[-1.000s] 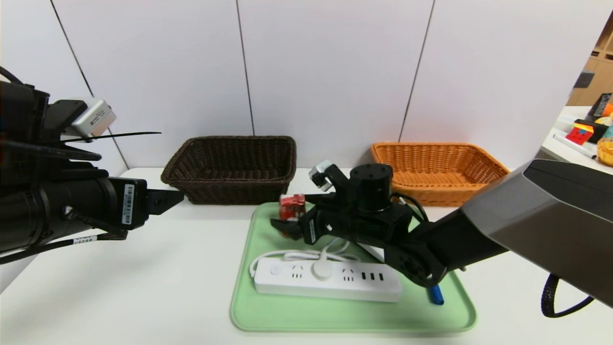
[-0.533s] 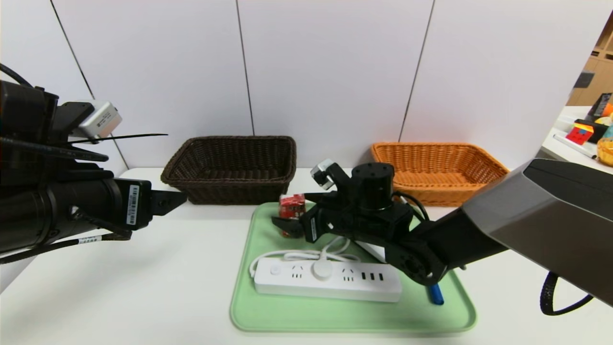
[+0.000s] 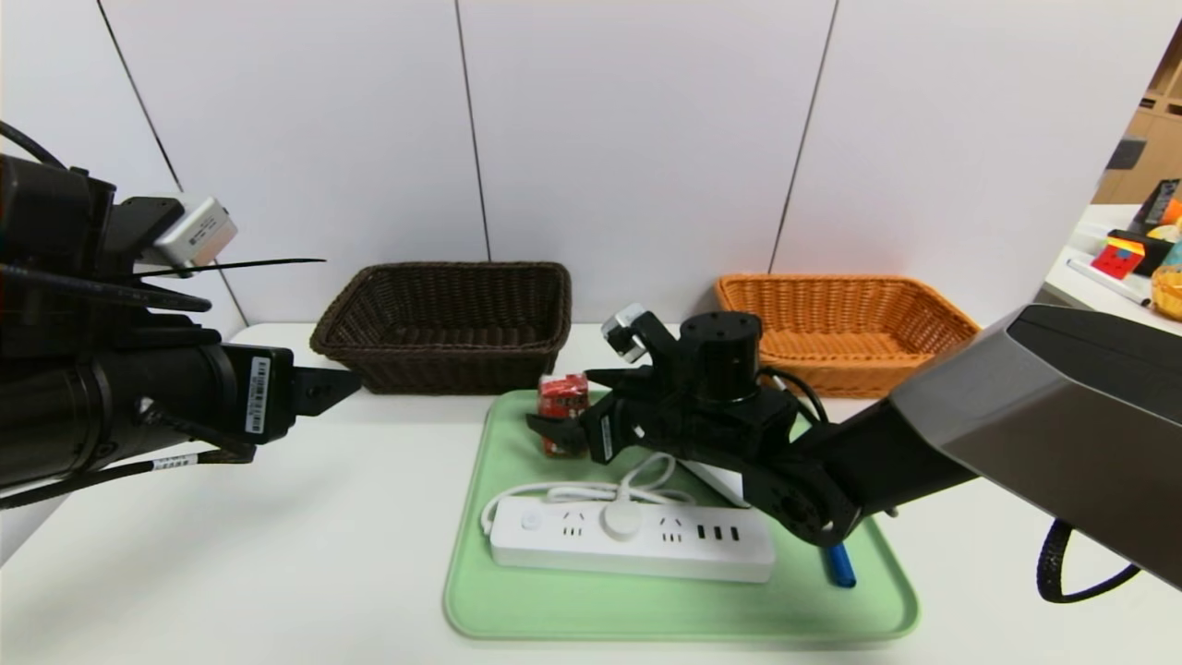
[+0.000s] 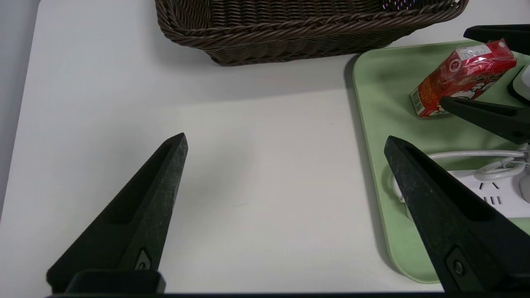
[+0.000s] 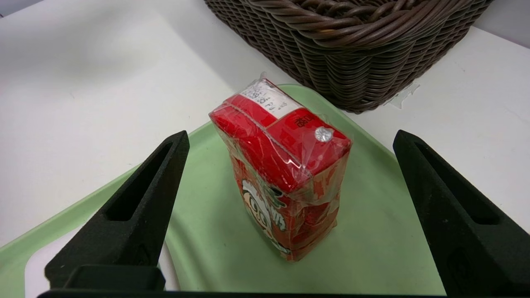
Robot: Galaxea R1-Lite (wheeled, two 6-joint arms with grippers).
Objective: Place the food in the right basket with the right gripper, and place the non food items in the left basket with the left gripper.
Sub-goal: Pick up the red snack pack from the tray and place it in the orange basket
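The right pincer (image 5: pixel 292 134) is positioned over the far left part of the green tray (image 3: pixel 683 619), jaws apart on either side of the red drink carton (image 5: pixel 285 165). The carton stands upright on the tray, not clamped. The left pincer (image 4: pixel 285 136) is located above the desk (image 4: pixel 265 248), left of the tray, jaws apart. The power strip (image 3: pixel 633 545) lies on the tray. Behind the tray: dark basket (image 3: pixel 443 360), left; orange basket (image 3: pixel 850 360), right.

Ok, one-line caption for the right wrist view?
Open black right gripper astride an upright red drink carton on a pale green tray, dark brown wicker basket beyond.
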